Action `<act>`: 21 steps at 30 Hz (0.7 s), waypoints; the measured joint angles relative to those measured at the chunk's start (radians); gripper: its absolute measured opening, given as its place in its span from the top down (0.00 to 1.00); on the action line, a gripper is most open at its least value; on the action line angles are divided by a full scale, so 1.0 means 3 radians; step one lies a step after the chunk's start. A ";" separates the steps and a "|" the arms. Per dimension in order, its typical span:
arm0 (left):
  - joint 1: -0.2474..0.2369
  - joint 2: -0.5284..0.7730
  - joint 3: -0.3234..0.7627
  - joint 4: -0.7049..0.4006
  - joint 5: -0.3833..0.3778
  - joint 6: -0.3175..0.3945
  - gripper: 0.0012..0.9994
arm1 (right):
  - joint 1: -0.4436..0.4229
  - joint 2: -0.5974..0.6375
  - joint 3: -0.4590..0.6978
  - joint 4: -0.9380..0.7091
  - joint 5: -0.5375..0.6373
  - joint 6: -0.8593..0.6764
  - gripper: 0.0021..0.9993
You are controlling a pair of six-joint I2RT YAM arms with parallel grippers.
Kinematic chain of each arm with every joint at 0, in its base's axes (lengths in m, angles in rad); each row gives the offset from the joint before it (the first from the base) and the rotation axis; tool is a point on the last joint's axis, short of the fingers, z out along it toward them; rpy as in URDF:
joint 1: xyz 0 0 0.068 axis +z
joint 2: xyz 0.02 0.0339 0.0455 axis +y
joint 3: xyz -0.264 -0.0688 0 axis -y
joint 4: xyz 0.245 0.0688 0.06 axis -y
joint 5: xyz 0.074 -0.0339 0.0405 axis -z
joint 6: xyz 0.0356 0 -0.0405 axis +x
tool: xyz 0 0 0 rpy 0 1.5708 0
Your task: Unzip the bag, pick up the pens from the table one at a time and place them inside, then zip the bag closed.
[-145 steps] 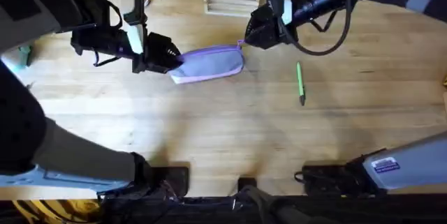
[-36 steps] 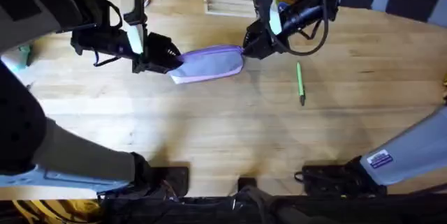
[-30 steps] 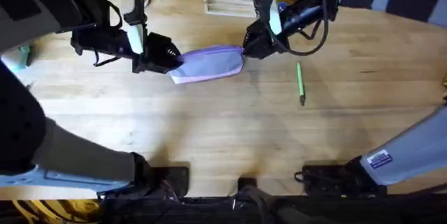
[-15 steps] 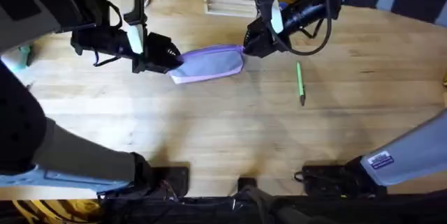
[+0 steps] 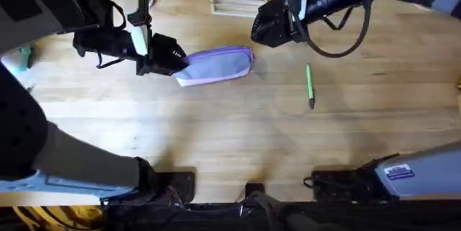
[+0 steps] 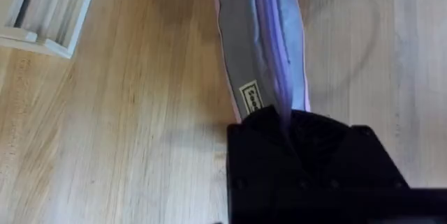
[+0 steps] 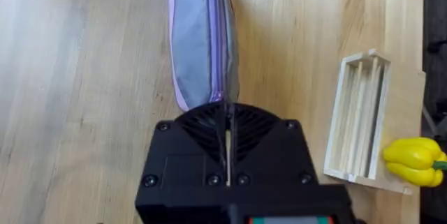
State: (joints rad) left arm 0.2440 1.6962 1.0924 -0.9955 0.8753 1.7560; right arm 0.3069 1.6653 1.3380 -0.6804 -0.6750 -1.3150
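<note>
Bag [image 5: 216, 65] lies on table [image 5: 238, 137], zipper appears shut along top. Left gripper [image 5: 175, 60] clamped on bag's left end, likely anchoring it against zipper pull. Right gripper [image 5: 261, 31] near bag's right end, just off it; fingers together, apparently holding nothing. Pen [image 5: 310, 85] well apart to right, awaiting pickup.

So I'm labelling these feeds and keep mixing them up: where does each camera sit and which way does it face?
Overhead: above the arms' bases, looking down and forward at the table, bag, pen; both arms show.
Left wrist: on the left arm, facing along the bag; left gripper shut on its end.
Right wrist: on the right arm, facing the bag's other end.
All views share the bag.
</note>
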 joint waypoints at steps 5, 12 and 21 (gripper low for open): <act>0.0000 0.0000 0.0000 0.0000 -0.0001 0.0000 0.96 | 0.0002 -0.0028 0.0001 -0.0003 -0.0001 -0.0007 0.94; 0.0000 0.0000 0.0000 0.0000 -0.0001 0.0000 0.96 | 0.0003 -0.0028 0.0001 -0.0031 0.0075 -0.0028 0.03; 0.0000 0.0000 0.0000 0.0000 -0.0001 0.0000 0.96 | 0.0003 0.0044 0.0001 -0.0170 0.0189 -0.0033 0.00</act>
State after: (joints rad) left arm 0.2440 1.6962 1.0924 -0.9955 0.8749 1.7561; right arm 0.3077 1.6786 1.3384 -0.7313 -0.6182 -1.3251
